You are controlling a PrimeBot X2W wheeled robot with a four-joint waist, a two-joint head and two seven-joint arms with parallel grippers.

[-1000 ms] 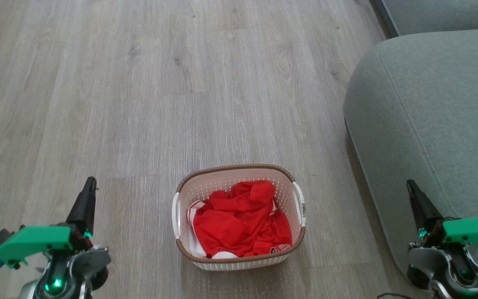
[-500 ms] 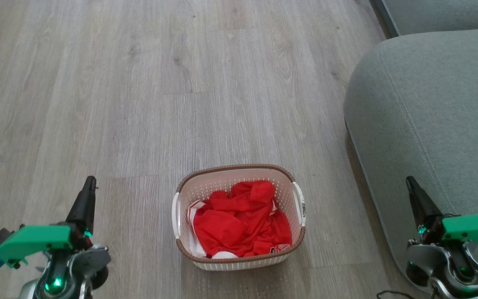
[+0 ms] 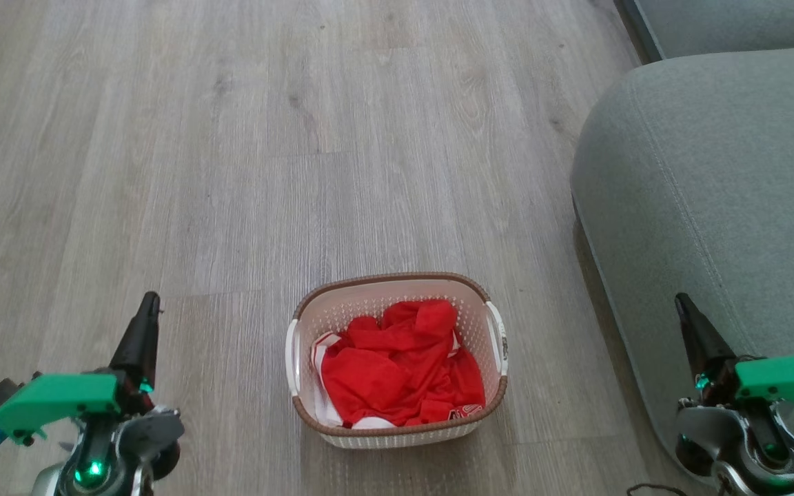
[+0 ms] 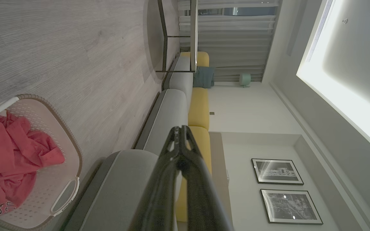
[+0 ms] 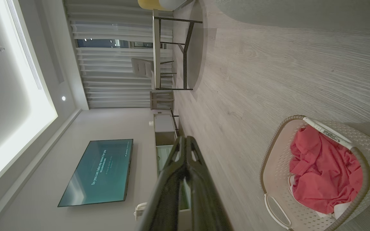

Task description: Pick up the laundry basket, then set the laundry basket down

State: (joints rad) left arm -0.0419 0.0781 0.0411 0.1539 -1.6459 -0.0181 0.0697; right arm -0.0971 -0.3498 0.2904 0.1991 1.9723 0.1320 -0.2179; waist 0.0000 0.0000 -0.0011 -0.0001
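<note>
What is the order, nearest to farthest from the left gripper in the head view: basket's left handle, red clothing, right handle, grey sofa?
1. left handle, on the side of the laundry basket facing the left gripper.
2. red clothing, inside the basket.
3. right handle, on the basket's far side.
4. grey sofa, at the far right.

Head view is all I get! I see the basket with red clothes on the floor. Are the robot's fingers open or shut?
Observer: The left wrist view shows the left gripper with its fingers pressed together at the tips, holding nothing.
Operator: And the other one?
Observer: In the right wrist view, the right gripper is shut and empty too.
Operator: What's far away in the room?
Observer: A big television, switched on, with words on its screen.
</note>
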